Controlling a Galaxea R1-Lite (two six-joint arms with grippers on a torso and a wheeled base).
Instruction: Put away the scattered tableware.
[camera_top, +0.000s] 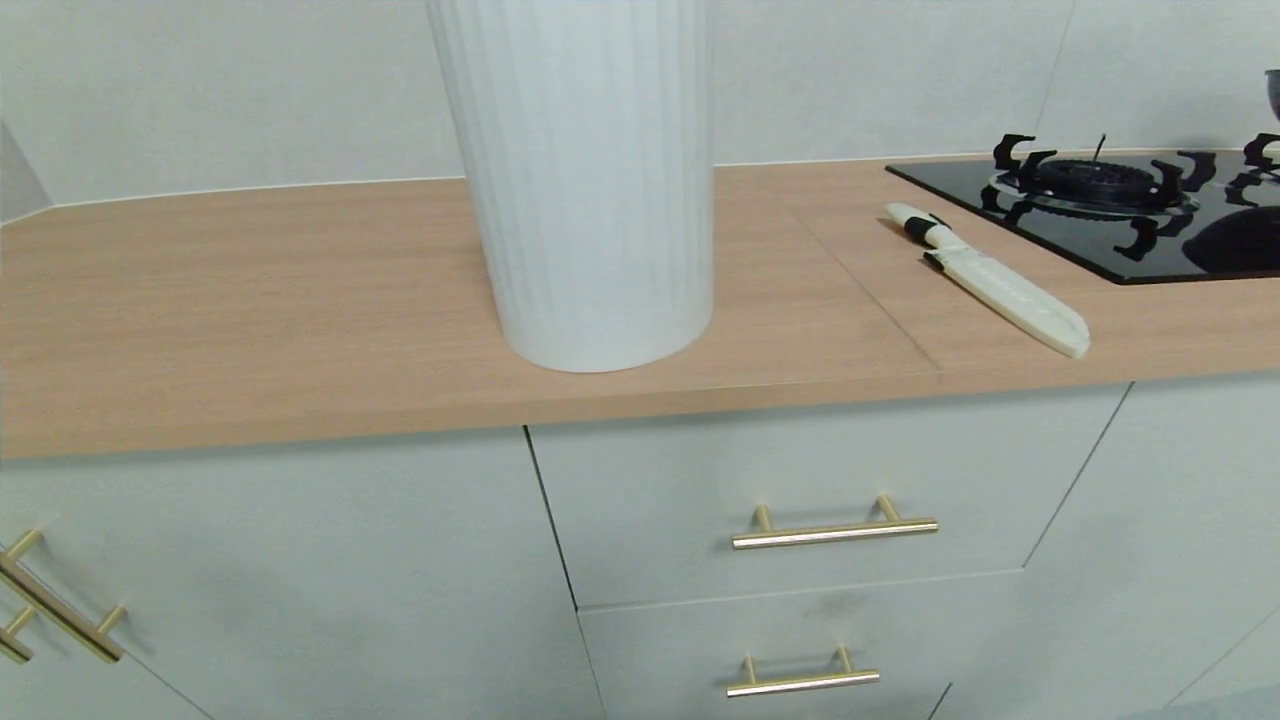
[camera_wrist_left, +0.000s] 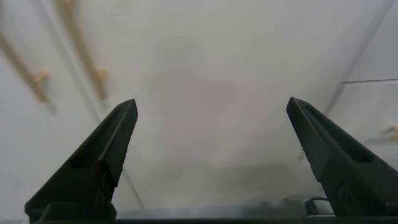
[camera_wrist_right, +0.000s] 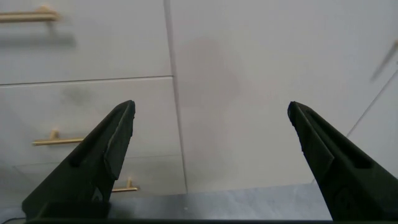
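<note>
**Knife lies on the tabletop; both hands spread and empty**

Head view: A matte, wood-grain tabletop runs across the picture. Near its middle stands a tall white holder, a cylinder with fine vertical ribs; its top is cut off by the picture's edge. The knife lies flat on the tabletop at 3 o'clock from the holder, well apart from it. It is cream-white with black bands at the grip. The grip end points to 10 o'clock and the tip to 4 o'clock. Just beside it, at 1 o'clock, a glossy black glass stove carries black burner grates. Below the tabletop, at 6 o'clock, are pale, flat drawers with round brass bar handles.

Left wrist view: The left hand is released. Its two dark, wedge-shaped fingers stand wide apart, holding and touching nothing. Beyond them is a pale cabinet front with blurred brass bars.

Right wrist view: The right hand is likewise spread wide and empty, facing smooth drawer fronts with brass bars.
</note>
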